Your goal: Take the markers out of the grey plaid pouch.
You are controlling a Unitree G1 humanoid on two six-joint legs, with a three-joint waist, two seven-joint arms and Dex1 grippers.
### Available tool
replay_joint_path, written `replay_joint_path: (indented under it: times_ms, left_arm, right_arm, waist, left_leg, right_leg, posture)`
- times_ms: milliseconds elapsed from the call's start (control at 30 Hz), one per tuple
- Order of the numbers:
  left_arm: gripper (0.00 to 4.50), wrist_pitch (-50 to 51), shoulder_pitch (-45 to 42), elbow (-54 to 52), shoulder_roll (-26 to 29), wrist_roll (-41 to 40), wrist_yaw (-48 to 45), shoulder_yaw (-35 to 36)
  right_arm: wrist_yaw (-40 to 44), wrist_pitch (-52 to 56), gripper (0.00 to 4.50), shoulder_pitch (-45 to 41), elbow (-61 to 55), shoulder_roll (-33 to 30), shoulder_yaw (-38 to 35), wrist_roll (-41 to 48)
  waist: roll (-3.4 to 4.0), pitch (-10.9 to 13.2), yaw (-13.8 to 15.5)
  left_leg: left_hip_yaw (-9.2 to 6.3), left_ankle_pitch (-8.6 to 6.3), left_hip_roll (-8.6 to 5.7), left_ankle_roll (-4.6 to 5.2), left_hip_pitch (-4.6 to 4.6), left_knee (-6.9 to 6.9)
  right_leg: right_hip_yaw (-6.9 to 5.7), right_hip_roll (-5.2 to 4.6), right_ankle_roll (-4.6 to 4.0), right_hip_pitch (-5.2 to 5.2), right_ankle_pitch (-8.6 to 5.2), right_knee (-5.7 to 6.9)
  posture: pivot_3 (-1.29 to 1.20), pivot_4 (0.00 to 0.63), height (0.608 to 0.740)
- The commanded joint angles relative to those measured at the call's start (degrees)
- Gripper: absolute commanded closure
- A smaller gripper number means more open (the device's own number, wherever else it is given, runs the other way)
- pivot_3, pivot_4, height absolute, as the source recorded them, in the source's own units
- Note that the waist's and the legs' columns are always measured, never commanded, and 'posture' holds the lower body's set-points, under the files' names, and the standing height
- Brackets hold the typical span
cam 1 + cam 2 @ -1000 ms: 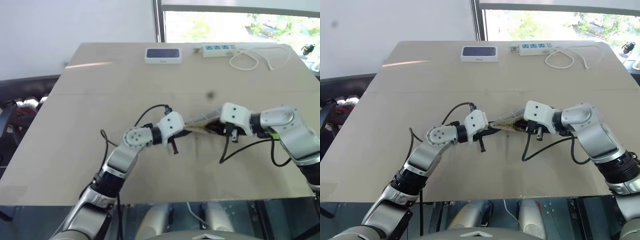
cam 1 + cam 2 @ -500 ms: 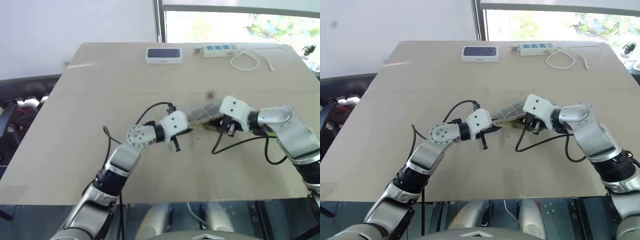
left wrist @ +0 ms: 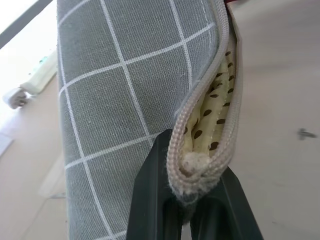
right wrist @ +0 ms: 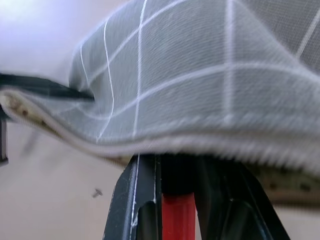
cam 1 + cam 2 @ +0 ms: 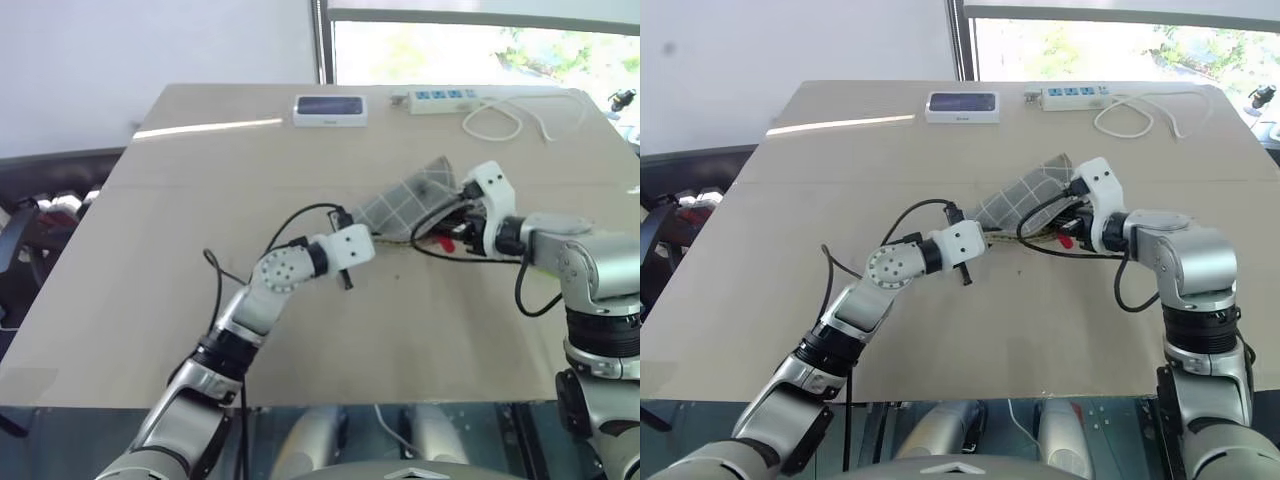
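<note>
Pouch: flat soft grey plaid fabric pouch (image 5: pixel 405 203) with pale grid lines now lifted and tilted up over mid-table, broad plaid face turned toward the head camera; a second ago it lay low and edge-on between the two grippers. Left gripper (image 3: pixel 192 212), two black fingers, clamped shut on the pouch's zipper-end corner, same grip as before; the zip gapes just above that corner and shows yellow lining with dark dots (image 3: pixel 215 125). Right gripper (image 4: pixel 177 200) at the pouch's other end, under the fabric, with a slim red marker (image 4: pixel 178 217) between its fingers, jaws closed narrow on it; red tip (image 5: pixel 447 243) pokes out below the pouch's lower edge in the head views. Right wrist has rolled since the earlier frame, its white housing now standing up beside the pouch's raised corner rather than lying flat. Light beige wooden table (image 5: pixel 200 200) unchanged behind: white box with dark top (image 5: pixel 330 109), white power strip (image 5: pixel 440 98) with looped white cable (image 5: pixel 505 117), all well apart from the pouch at the far edge
</note>
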Motion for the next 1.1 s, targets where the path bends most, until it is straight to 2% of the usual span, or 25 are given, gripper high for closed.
replay_joint_path:
  times_ms: [33,167,433,567,667,700,733,800,867,900,967,1100]
  left_arm:
    - [4.50,-1.15,-2.17,1.32,-0.01,1.80,3.66,2.35]
    - [4.50,-1.39,-3.46,4.04,0.41,3.06,6.36,3.74]
    - [4.50,-1.70,-1.13,4.69,4.83,3.10,7.04,6.62]
    - [4.50,-1.89,0.75,4.21,7.00,3.00,6.64,7.59]
    - [4.50,-1.79,1.45,4.15,8.18,2.98,6.50,8.24]
    - [4.50,-1.81,1.55,4.23,8.53,2.98,6.53,8.43]
    - [4.50,-1.81,1.67,4.29,8.88,2.90,6.49,8.64]
    - [4.50,-1.86,2.08,4.19,9.48,2.73,6.27,8.91]
    - [4.50,-1.83,2.77,3.69,10.04,2.51,5.85,9.21]
    - [4.50,-1.76,3.10,3.42,10.30,2.38,5.60,9.41]
    - [4.50,-1.38,3.83,2.79,10.76,2.12,5.16,9.93]
    - [4.50,-1.17,5.23,2.18,12.00,1.99,4.64,10.77]
  right_arm:
    - [4.00,-4.97,4.15,2.34,-4.03,-4.73,2.95,1.35]
    - [8.04,-12.73,4.15,6.87,-5.06,-12.49,6.91,-0.19]
    - [6.52,-27.20,4.15,14.17,5.97,-22.57,7.87,-9.16]
    - [4.98,-30.92,4.15,14.70,11.84,-22.10,7.39,-11.21]
    - [1.85,-31.01,4.15,12.40,17.27,-18.90,6.16,-11.54]
    - [0.28,-31.11,3.15,11.26,19.47,-17.74,5.69,-12.02]
    - [-1.36,-31.43,2.91,10.08,21.68,-16.81,5.27,-12.79]
    - [-3.35,-32.45,1.89,8.55,24.57,-16.15,4.96,-14.21]
    - [-3.75,-33.08,1.09,7.97,25.10,-15.98,4.52,-14.37]
    - [-3.38,-32.86,0.47,7.95,24.63,-15.87,4.14,-13.80]
    - [-1.49,-32.50,0.04,8.74,22.49,-16.11,3.43,-12.27]
    - [4.01,-33.11,0.04,12.08,15.16,-16.83,-0.20,-6.97]
  waist:
    - [0.01,0.01,-0.07]
    - [0.01,0.01,-0.22]
    - [0.00,0.01,-0.11]
    - [0.00,0.01,-0.22]
    - [-0.02,0.00,-0.18]
    - [-0.05,-0.02,-0.23]
    - [-0.04,-0.02,-0.22]
    - [-0.04,-0.02,-0.15]
    - [-0.04,-0.02,-0.14]
    - [-0.04,-0.02,-0.12]
    - [-0.04,-0.02,-0.13]
    - [-0.02,-0.01,-0.13]
  left_leg:
    - [0.02,0.00,0.00,0.00,0.00,0.00]
    - [0.07,0.00,-0.01,0.00,-0.02,-0.01]
    - [0.08,0.00,0.00,0.00,0.00,0.02]
    - [0.13,0.00,0.01,0.00,0.03,-0.01]
    - [0.10,0.00,0.02,0.00,0.18,0.06]
    - [0.10,0.00,0.02,0.01,0.22,0.09]
    - [0.11,0.00,0.02,0.01,0.26,0.11]
    - [0.14,0.00,0.01,0.01,0.28,0.12]
    - [0.13,0.00,0.01,0.01,0.28,0.11]
    - [0.12,0.00,0.01,0.01,0.27,0.09]
    - [0.09,0.00,0.02,0.01,0.23,0.04]
    - [0.10,0.00,0.02,0.01,0.09,0.00]
  right_leg:
    - [-0.01,0.00,0.00,0.01,0.00,0.00]
    - [-0.02,0.00,0.01,0.00,0.00,0.02]
    - [-0.02,0.00,0.01,0.01,0.00,0.04]
    - [0.03,0.01,0.01,0.01,0.00,0.03]
    - [0.00,0.02,0.01,0.17,0.01,0.03]
    - [0.01,0.02,0.05,0.21,0.03,0.03]
    - [0.03,0.03,0.08,0.24,0.07,0.03]
    - [0.06,0.03,0.11,0.25,0.15,0.03]
    - [0.04,0.03,0.10,0.24,0.17,0.03]
    - [0.04,0.03,0.10,0.23,0.17,0.02]
    - [0.04,0.03,0.10,0.20,0.16,-0.03]
    - [0.05,0.02,0.10,0.13,0.16,-0.06]
  posture:
    - [0.00,0.150,0.738]
    - [0.00,0.150,0.738]
    - [0.00,0.150,0.738]
    - [0.00,0.150,0.738]
    - [0.00,0.150,0.738]
    - [0.00,0.150,0.738]
    - [0.00,0.150,0.738]
    - [0.00,0.150,0.738]
    - [0.00,0.150,0.738]
    - [0.00,0.150,0.738]
    - [0.00,0.150,0.738]
    - [0.00,0.150,0.738]
